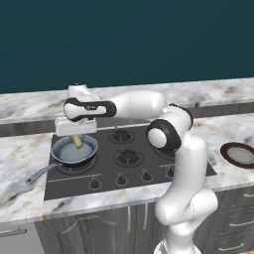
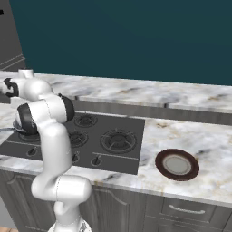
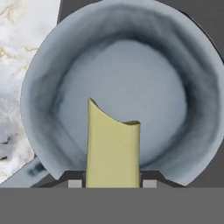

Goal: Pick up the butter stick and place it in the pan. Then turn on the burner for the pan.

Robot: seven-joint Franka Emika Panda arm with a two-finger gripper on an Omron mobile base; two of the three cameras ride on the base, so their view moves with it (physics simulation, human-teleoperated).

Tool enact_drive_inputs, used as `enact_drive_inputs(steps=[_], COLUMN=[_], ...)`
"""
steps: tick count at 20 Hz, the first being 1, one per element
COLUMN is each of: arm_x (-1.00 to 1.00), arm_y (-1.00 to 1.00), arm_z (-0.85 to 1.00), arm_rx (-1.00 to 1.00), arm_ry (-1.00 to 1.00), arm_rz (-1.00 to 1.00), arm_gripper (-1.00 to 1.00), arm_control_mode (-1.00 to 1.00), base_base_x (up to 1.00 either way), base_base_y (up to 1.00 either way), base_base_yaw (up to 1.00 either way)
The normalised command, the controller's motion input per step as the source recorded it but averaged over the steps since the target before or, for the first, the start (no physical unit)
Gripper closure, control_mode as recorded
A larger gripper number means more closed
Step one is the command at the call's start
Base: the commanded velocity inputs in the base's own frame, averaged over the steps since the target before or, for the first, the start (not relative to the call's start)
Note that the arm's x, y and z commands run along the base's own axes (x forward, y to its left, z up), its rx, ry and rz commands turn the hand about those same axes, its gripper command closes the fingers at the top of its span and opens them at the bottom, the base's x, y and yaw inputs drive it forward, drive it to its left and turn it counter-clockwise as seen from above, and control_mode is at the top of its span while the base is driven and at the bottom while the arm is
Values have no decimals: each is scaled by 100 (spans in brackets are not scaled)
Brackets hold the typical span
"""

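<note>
Left base view: gripper (image 1: pixel 77 139) over pan (image 1: pixel 74 150) on stove (image 1: pixel 124 158), butter stick (image 1: pixel 78 142) clamped between its fingers.
Right base view: plate (image 2: pixel 176 164) on counter (image 2: pixel 190 131).
Hand view: butter stick (image 3: pixel 113 148) held above pan (image 3: pixel 127 78) interior.

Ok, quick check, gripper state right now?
Gripper: shut on the butter stick, held over the pan.
</note>
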Motion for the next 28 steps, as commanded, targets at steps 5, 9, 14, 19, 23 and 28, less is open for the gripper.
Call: enact_drive_inputs(steps=[5, 9, 14, 19, 23, 28], arm_x=[21, 15, 16, 3, 3, 0], arm_y=[1, 8, 7, 1, 0, 0], arm_z=[-32, -40, -30, -20, -16, -1], arm_rx=[0, 0, 0, 0, 0, 0], arm_ry=[0, 0, 0, 0, 0, 0], arm_rz=[0, -1, -1, 0, 0, 0], arm_gripper=[100, 100, 100, 100, 100, -100], arm_control_mode=[-100, -100, -100, -100, -100, -100], base_base_x=[0, 0, 0, 0, 0, 0], base_base_y=[0, 0, 0, 0, 0, 0], base_base_yaw=[0, 0, 0, 0, 0, 0])
